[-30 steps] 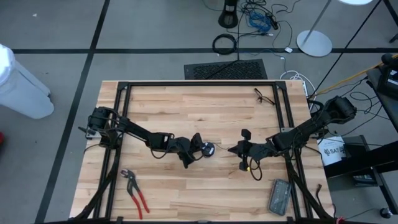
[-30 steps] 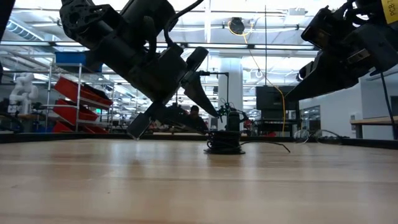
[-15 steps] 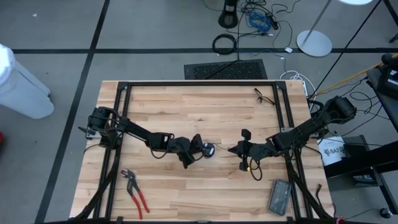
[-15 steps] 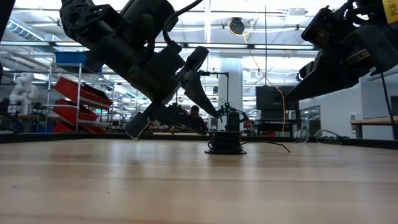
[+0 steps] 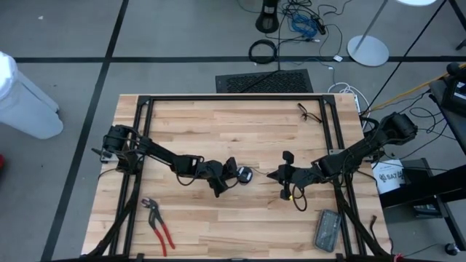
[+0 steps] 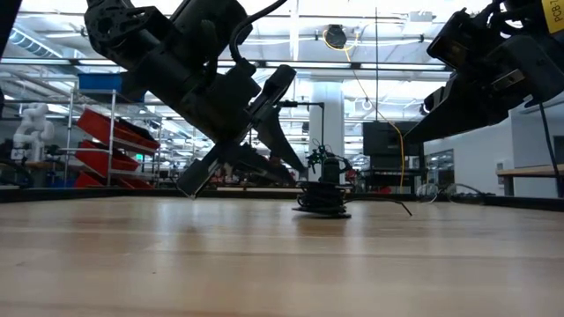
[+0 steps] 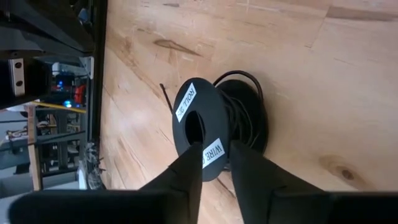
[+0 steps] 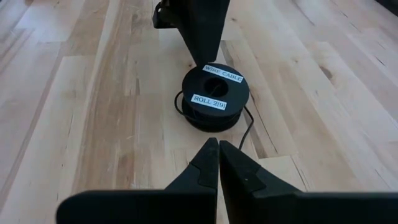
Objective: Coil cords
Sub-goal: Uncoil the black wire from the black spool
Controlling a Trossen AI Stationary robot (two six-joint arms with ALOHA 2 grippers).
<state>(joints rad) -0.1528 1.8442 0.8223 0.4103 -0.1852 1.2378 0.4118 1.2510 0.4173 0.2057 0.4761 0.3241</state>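
The small black plastic spool (image 8: 214, 96) wound with thin black wire sits mid-surface (image 5: 240, 131), looks light, rigid and easily tipped, best pinched across its flange where the left claw (image 7: 214, 163) is closing; the right claw (image 8: 218, 163), fingers together, waits just beside it.

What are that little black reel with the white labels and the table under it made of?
The reel looks like moulded black plastic: smooth, matte flanges with white paper-like labels stuck on, and thin black wire wound around its core. The table appears to be pale wooden planks, judging by visible grain, knots and seams, with a lightly sealed surface.
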